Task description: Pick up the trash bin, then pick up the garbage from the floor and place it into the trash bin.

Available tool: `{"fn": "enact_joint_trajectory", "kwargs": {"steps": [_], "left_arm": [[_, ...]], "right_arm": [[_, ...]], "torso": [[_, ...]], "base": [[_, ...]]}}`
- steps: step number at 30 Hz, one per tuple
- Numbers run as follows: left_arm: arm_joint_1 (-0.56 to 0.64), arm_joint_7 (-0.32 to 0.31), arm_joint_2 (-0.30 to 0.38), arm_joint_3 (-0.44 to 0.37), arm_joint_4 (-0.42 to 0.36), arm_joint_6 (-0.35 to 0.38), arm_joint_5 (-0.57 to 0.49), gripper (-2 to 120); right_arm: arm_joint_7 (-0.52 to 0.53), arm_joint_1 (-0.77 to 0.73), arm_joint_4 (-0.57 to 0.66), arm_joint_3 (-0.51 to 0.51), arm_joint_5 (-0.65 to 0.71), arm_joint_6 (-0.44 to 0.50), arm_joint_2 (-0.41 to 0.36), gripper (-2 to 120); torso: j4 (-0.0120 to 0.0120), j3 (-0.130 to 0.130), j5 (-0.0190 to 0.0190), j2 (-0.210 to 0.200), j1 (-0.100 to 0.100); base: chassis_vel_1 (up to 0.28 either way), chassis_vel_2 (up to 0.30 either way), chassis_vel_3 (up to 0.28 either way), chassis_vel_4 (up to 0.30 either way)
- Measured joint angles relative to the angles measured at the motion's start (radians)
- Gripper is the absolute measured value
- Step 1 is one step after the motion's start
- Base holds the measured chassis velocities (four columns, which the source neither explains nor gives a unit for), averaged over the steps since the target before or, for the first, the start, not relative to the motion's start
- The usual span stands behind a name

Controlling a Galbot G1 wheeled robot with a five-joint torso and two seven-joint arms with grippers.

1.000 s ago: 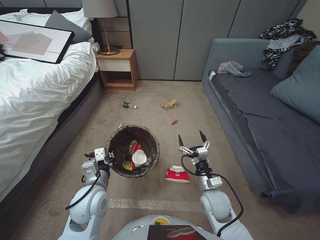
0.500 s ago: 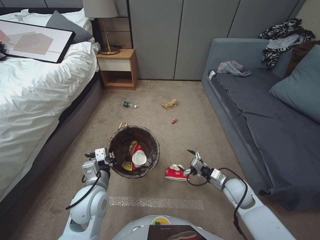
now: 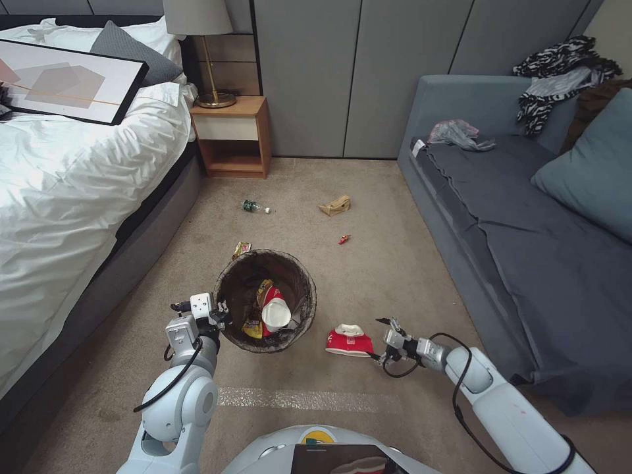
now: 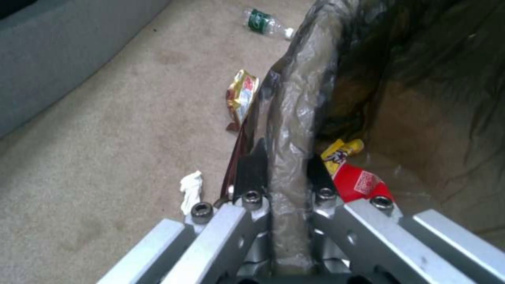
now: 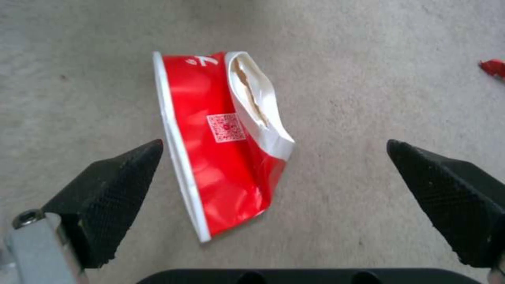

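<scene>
The trash bin (image 3: 227,280), lined with a dark bag, stands on the carpet with a white cup (image 3: 275,314) and packets inside. My left gripper (image 3: 220,315) is shut on its near-left rim; the left wrist view has the left gripper (image 4: 287,157) clamping the bagged rim (image 4: 297,110). A red-and-white paper cup (image 3: 349,343) lies right of the bin. My right gripper (image 3: 376,338) hovers low just right of it, open. In the right wrist view the cup (image 5: 221,150) lies between the spread fingers of the right gripper (image 5: 274,144), untouched.
More litter lies on the carpet: a green-labelled bottle (image 3: 253,207), a tan paper bag (image 3: 336,206), a small red piece (image 3: 343,239), a yellow wrapper (image 3: 241,249) and a tissue wad (image 4: 190,189). The bed (image 3: 79,197) borders the left, the sofa (image 3: 526,250) the right.
My right arm has swung down from an upright pose and now lies low, its open gripper pointing at the red-and-white cup. The left gripper and the bin have barely moved.
</scene>
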Motion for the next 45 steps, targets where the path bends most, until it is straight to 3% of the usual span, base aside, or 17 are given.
{"fn": "enact_joint_trajectory", "kwargs": {"steps": [21, 32, 33, 38, 45], "left_arm": [[0.011, 0.000, -0.013, 0.006, -0.005, -0.001, 0.020, 0], [0.013, -0.002, -0.013, 0.000, -0.010, -0.002, 0.018, 0], [0.012, -0.002, -0.014, 0.001, -0.010, -0.002, 0.018, 0], [0.011, -0.002, -0.013, 0.001, -0.011, -0.002, 0.018, 0], [0.007, -0.003, -0.013, 0.005, -0.011, -0.002, 0.018, 0]], "right_arm": [[0.077, 0.193, -0.266, -0.138, -0.078, 0.047, 0.146, 100], [0.103, 0.209, -0.370, -0.131, -0.101, 0.078, 0.183, 64], [0.107, 0.211, -0.380, -0.127, -0.101, 0.083, 0.187, 55], [0.115, 0.210, -0.379, -0.122, -0.101, 0.083, 0.186, 41], [0.128, 0.192, -0.348, -0.100, -0.086, 0.080, 0.166, 10]], "torso": [[0.0002, 0.000, -0.0005, 0.000, 0.000], [0.0001, 0.000, -0.0004, 0.000, 0.000], [0.0000, 0.000, -0.0003, 0.000, 0.000], [0.0002, 0.000, -0.0002, 0.000, 0.000], [0.0001, 0.000, -0.0002, 0.000, 0.000]], "base": [[0.000, 0.000, 0.000, 0.000], [0.000, 0.000, 0.000, 0.000], [0.000, 0.000, 0.000, 0.000], [0.000, 0.000, 0.000, 0.000], [0.000, 0.000, 0.000, 0.000]]}}
